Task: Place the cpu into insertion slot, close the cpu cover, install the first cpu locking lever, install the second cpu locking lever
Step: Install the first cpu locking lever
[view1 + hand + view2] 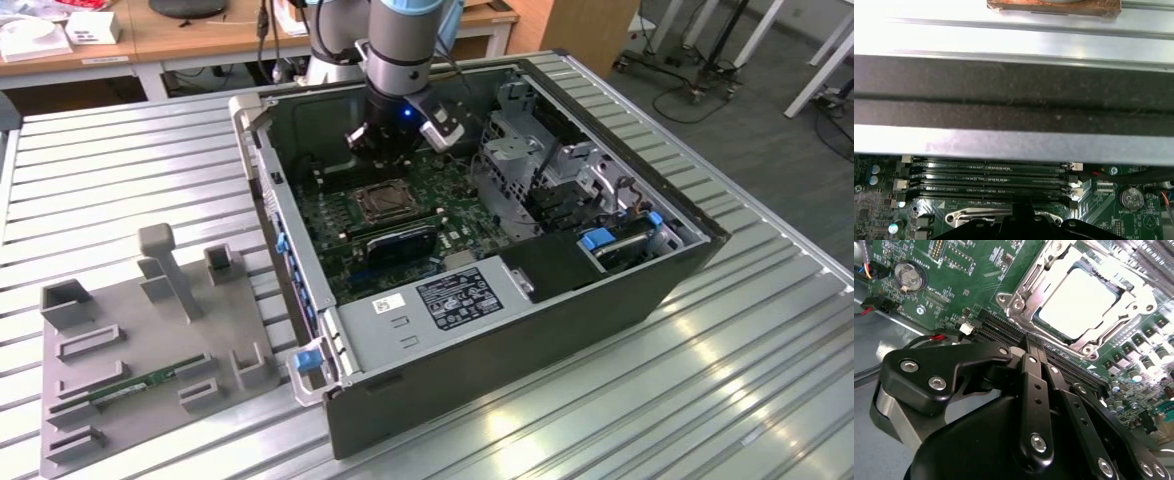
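Second wrist view gives you the best look at the cpu [1076,302]: its pale metal face lies flat inside the insertion slot [1030,320], framed by the cpu cover [1041,275], which is down around it so the chip shows through the cover's square window. A silver lever rod [1109,330] runs along one edge of the cover; you cannot tell whether it is latched. Just beside the slot, the long black memory slots [1004,325] run in parallel across the green circuit board [979,270]. The gripper [1031,347] has its two black fingers pressed together with nothing between them, its tips over the memory slots just beside the cover's edge.

Look at the exterior view and you see the slot [380,203] on the board inside the open computer case [534,330], with the gripper [387,160] hanging just above it, a little toward the far wall. The case lies on a ribbed metal table [747,400]. On the exterior view's left a grey holder tray [134,360] carries a green memory stick [134,385].
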`<action>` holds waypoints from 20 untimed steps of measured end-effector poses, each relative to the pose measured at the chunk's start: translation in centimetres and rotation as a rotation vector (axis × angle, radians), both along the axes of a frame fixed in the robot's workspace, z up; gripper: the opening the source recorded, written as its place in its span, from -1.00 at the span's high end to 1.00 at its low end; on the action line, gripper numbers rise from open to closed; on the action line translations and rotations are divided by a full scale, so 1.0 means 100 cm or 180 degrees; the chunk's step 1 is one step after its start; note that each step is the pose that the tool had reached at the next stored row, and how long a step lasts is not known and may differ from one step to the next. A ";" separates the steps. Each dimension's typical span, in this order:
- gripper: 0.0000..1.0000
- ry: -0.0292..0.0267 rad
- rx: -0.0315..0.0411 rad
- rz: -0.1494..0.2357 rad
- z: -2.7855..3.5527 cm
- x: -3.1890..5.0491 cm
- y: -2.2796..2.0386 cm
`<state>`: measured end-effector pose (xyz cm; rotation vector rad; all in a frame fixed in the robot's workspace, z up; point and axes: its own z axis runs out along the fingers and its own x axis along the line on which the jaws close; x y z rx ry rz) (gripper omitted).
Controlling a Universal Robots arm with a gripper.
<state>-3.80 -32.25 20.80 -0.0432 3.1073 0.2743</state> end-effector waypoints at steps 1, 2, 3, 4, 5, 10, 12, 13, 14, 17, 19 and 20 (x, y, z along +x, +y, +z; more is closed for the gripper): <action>0.79 0.0000 -0.0036 0.0000 0.0002 0.0000 0.0000; 0.79 0.0000 -0.0080 0.0000 0.0004 0.0000 0.0000; 0.79 0.0000 -0.0137 0.0000 0.0005 -0.0001 0.0000; 0.79 0.0000 -0.0194 0.0000 0.0005 -0.0002 -0.0001; 0.79 0.0000 -0.0251 0.0000 0.0005 -0.0002 0.0000; 0.79 0.0000 -0.0503 0.0000 0.0006 -0.0004 0.0000; 0.79 0.0000 -0.0536 0.0000 0.0006 -0.0005 0.0000; 0.79 0.0000 -0.0544 0.0000 0.0006 -0.0008 0.0000; 0.79 0.0000 -0.0547 0.0000 0.0007 -0.0012 -0.0001; 0.79 -0.0001 -0.0550 0.0000 0.0007 -0.0053 0.0000; 0.79 -0.0002 -0.0551 0.0000 0.0007 -0.0077 -0.0002; 0.79 -0.0002 -0.0552 0.0000 0.0007 -0.0082 -0.0005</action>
